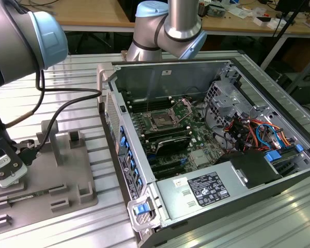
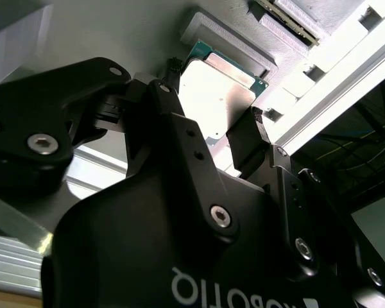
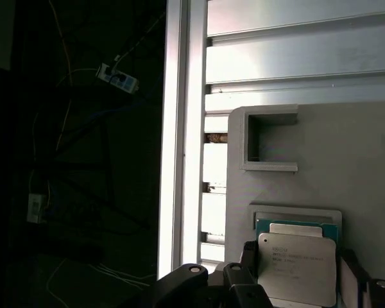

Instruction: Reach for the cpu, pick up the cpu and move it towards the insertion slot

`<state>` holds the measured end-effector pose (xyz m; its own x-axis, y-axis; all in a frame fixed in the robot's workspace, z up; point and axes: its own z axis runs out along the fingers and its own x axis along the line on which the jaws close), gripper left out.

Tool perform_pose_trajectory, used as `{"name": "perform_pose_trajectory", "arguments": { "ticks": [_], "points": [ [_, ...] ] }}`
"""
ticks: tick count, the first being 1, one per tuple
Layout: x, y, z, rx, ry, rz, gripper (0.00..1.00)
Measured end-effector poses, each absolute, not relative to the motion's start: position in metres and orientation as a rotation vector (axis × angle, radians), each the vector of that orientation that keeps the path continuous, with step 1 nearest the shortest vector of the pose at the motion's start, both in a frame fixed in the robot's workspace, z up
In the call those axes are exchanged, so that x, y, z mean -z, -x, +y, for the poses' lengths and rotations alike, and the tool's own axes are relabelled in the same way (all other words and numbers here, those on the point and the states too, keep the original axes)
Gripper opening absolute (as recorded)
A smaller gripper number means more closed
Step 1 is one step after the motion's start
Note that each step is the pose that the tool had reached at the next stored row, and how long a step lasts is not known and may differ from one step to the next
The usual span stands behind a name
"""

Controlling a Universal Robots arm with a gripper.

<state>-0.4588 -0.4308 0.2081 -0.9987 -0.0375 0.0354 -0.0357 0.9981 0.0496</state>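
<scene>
**Cpu at the gripper, slot far off**

Your cpu (image 3: 297, 269) lies in a pocket of the grey holder plate (image 3: 346, 160). The gripper (image 2: 213, 97) sits around it, but you cannot tell if it is clamped or loose. The insertion slot (image 1: 160, 122) is well apart from that plate, inside the computer case (image 1: 165, 77). A weak or crooked grip could let the chip tip, catch the pocket's lip, or drop.

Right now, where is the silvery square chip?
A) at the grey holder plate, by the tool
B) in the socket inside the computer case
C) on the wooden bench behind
A: the first wrist view shows the cpu at the grey holder plate by the tool; the exterior view has the insertion slot off in the case.
</scene>
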Motion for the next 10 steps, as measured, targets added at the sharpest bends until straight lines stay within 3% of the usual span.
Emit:
{"name": "perform_pose_trajectory", "arguments": {
  "ticks": [10],
  "points": [
    [-0.2104,0.4588,-0.4308,0.076,-0.057,-3.104,0.55]
  ]
}}
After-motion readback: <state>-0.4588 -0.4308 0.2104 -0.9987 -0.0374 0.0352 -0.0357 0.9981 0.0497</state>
